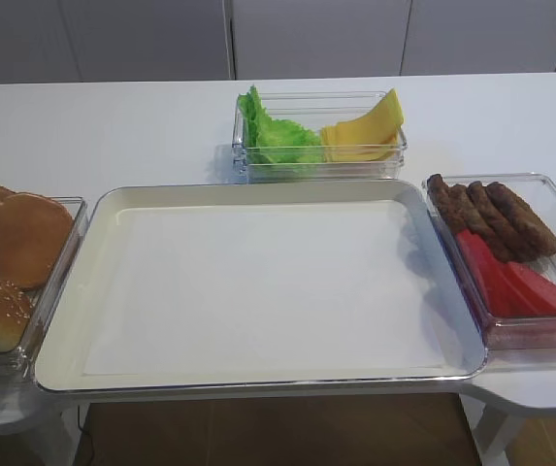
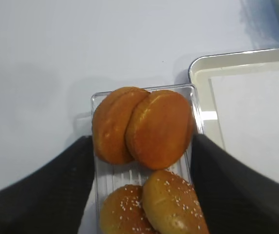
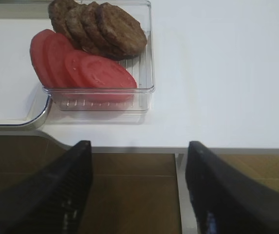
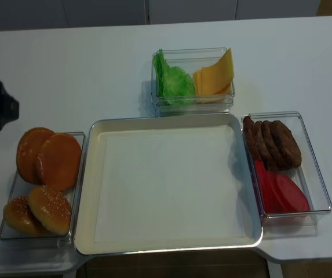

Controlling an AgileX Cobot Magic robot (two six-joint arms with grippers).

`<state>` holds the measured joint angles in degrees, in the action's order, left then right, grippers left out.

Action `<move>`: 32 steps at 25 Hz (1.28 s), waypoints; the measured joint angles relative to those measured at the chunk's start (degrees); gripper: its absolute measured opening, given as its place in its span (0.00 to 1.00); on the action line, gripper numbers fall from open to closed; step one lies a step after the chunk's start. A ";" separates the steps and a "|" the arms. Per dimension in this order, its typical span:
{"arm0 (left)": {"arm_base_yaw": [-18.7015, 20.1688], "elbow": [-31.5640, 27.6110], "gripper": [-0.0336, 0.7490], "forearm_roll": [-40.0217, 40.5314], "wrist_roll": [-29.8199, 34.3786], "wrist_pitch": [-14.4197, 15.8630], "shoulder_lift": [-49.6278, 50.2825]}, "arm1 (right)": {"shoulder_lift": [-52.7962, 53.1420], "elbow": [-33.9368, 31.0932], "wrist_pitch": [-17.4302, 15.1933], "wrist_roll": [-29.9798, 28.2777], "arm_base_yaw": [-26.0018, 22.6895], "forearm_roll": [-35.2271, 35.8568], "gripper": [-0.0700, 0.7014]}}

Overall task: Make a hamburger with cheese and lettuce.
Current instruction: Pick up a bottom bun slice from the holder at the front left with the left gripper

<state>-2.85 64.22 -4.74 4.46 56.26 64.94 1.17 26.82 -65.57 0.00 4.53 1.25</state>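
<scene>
On white table [image 4: 84, 63]: large tray [image 4: 86, 191], centre. Behind it, clear box with lettuce [image 4: 171, 81] left, cheese [image 4: 215, 77] right. Left box: two plain bun halves [image 4: 48, 157], browned sides up, cut faces hidden; two seeded buns [image 4: 38, 211]. Right box: patties [image 4: 273, 143], tomato slices [image 4: 281, 191]. Left gripper [image 2: 144, 185] agape above buns. Right gripper [image 3: 138, 187] agape, off table edge.

Both grippers open — left gripper [image 2: 141, 195], right gripper [image 3: 137, 190].

no readable text, labels, brands or numbers anywhere
</scene>
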 joint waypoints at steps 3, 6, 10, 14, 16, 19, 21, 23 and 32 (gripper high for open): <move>-1.74 2.12 0.63 -0.83 0.81 0.00 4.02 | 0.00 0.00 0.00 0.00 0.00 0.00 0.71; -5.14 2.53 0.63 -2.48 1.02 0.00 6.91 | 0.00 0.00 0.00 0.00 0.00 0.00 0.71; -9.62 2.75 0.63 -5.79 3.30 -0.91 9.93 | 0.00 0.00 0.00 0.00 0.00 0.00 0.71; -12.08 3.38 0.63 -9.53 10.37 -0.77 12.42 | 0.00 0.00 0.00 0.00 0.00 0.00 0.71; -13.12 4.16 0.63 -11.59 12.66 -0.27 13.95 | 0.00 0.00 0.00 0.00 0.00 0.00 0.71; -14.02 5.78 0.63 -12.68 15.70 -0.03 16.32 | 0.00 0.00 0.00 0.00 0.00 0.00 0.71; -14.16 7.35 0.63 -13.21 18.15 0.98 18.16 | 0.00 0.00 0.00 0.00 0.00 0.00 0.71; -14.16 9.11 0.63 -13.32 20.45 3.00 20.35 | 0.00 0.00 0.00 0.00 0.00 0.00 0.71; -14.16 15.00 0.63 -13.89 27.81 13.50 28.37 | 0.00 0.00 0.00 0.00 0.00 0.00 0.71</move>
<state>-17.01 79.23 -18.63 32.27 69.76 93.31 1.17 26.82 -65.57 0.00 4.53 1.25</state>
